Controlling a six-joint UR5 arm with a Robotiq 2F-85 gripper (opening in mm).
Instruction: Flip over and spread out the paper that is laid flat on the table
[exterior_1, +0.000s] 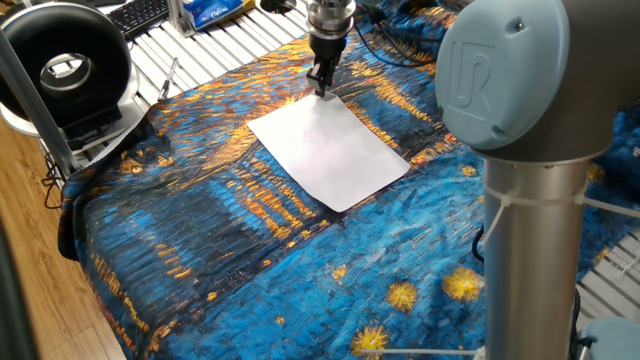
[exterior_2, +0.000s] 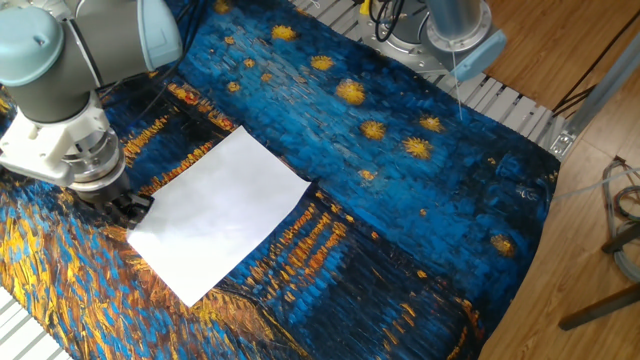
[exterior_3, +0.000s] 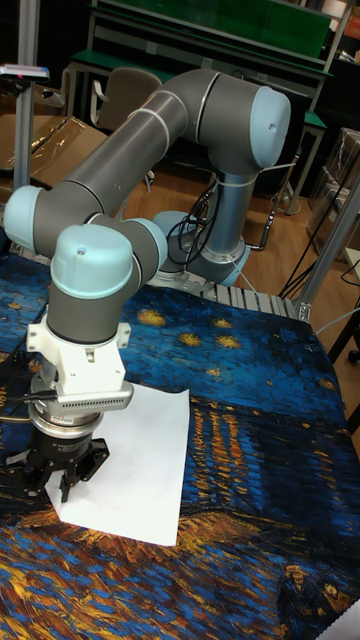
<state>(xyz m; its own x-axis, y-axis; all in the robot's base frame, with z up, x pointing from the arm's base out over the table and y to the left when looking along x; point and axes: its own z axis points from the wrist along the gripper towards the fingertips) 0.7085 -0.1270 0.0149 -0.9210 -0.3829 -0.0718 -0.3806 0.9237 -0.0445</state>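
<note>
The white paper (exterior_1: 328, 150) lies flat on the table (exterior_1: 200, 230), which is draped in a blue cloth with orange streaks. My gripper (exterior_1: 320, 90) points straight down at the sheet's far corner, with its fingers still partly open at that corner. From the other side, the gripper (exterior_2: 130, 207) meets the left corner of the paper (exterior_2: 220, 212). In the tall view the gripper (exterior_3: 66, 486) sits on the near left corner of the paper (exterior_3: 135, 470). The rest of the sheet still rests on the cloth.
A black ring-shaped device (exterior_1: 65, 70) and a keyboard (exterior_1: 140, 15) sit on the white slatted surface beyond the cloth's left edge. The arm's base column (exterior_1: 530, 200) stands at the right. A metal frame post (exterior_2: 600, 90) rises beside the table edge.
</note>
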